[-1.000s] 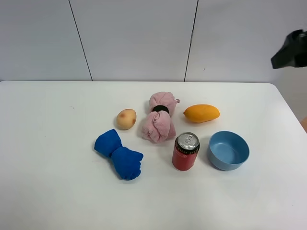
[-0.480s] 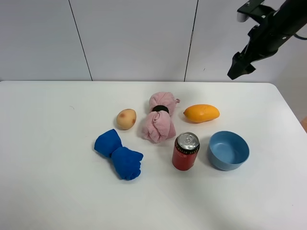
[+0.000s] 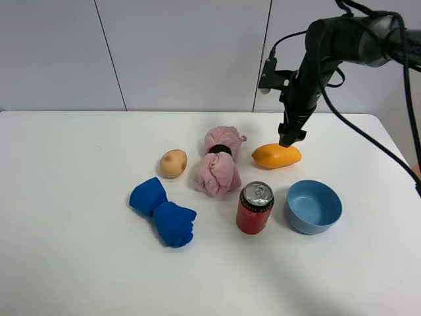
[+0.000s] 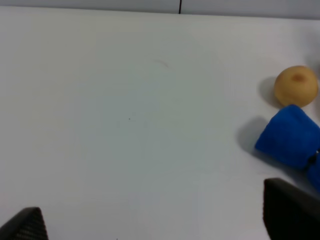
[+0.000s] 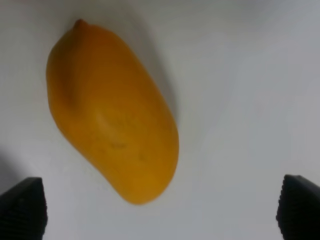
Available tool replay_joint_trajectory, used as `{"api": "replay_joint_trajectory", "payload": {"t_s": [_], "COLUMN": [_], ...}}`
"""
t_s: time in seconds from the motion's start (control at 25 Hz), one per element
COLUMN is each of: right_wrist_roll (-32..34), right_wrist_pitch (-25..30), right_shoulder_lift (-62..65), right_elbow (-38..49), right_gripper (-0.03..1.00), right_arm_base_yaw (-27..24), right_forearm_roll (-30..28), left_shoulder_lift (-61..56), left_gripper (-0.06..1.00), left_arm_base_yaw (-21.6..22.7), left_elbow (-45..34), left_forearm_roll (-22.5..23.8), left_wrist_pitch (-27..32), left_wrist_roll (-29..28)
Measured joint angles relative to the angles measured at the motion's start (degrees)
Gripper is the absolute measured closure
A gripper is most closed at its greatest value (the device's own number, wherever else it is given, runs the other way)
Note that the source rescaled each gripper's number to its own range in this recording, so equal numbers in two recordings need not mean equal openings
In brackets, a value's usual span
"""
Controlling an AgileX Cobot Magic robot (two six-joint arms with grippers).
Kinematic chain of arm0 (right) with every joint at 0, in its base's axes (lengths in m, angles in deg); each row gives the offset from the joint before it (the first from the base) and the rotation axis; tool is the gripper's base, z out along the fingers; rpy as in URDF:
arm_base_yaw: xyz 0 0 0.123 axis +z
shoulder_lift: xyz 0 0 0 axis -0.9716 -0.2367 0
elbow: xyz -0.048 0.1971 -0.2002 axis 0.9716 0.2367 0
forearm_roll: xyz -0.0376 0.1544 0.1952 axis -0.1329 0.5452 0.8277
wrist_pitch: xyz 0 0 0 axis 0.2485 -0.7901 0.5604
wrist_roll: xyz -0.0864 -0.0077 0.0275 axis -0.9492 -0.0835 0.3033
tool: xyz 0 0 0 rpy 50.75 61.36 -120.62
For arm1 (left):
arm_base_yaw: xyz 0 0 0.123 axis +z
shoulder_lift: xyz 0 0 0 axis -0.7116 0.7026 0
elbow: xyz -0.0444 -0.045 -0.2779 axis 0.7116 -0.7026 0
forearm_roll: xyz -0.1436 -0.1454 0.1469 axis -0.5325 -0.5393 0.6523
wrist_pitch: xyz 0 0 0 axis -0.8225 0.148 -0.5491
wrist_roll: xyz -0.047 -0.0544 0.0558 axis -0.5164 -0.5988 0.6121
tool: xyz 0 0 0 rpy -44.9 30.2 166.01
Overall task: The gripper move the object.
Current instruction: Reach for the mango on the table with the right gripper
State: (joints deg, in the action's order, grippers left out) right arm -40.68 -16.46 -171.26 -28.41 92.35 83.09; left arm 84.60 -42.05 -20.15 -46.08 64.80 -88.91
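Note:
The orange-yellow mango (image 3: 276, 156) lies on the white table (image 3: 79, 263), right of the pink cloth. It is in the left half of the right wrist view (image 5: 111, 110). My right gripper (image 3: 290, 137) hangs on its dark arm just above the mango's right part. In the right wrist view the right gripper (image 5: 160, 215) shows its fingertips (image 5: 22, 207) wide apart and empty, with the mango beyond them. My left gripper (image 4: 155, 222) is open and empty over bare table; it is out of the exterior view.
A tan potato (image 3: 173, 164) (image 4: 295, 86), a pink rolled cloth (image 3: 218, 162), a blue rolled cloth (image 3: 163, 212) (image 4: 290, 136), a red soda can (image 3: 254, 207) and a blue bowl (image 3: 313, 206) lie around the mango. The can and bowl are in front of it.
The right arm has swung in from the upper right and come down to just above the mango. The objects on the table have not moved.

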Motion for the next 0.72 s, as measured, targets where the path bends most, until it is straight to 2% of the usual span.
{"api": "replay_joint_trajectory", "payload": {"t_s": [0.36,0.48,0.72], "right_wrist_roll": [1.52,1.52,1.52], "right_wrist_pitch": [0.93,-0.24,-2.76], "right_shoulder_lift": [-5.69,-7.45,-10.95], "right_elbow": [0.00,-0.05,-0.09], "right_gripper": [0.01,0.06,0.08], "right_arm_base_yaw": [0.78,0.78,0.78], "right_forearm_roll": [-1.23,-1.18,-1.18], "left_shoulder_lift": [0.00,0.00,0.00], "left_gripper": [-0.06,-0.06,-0.06], "left_arm_base_yaw": [0.00,0.00,0.00], "left_elbow": [0.00,0.00,0.00], "left_forearm_roll": [0.00,0.00,0.00], "left_wrist_pitch": [0.00,0.00,0.00], "left_wrist_roll": [0.00,0.00,0.00]}}
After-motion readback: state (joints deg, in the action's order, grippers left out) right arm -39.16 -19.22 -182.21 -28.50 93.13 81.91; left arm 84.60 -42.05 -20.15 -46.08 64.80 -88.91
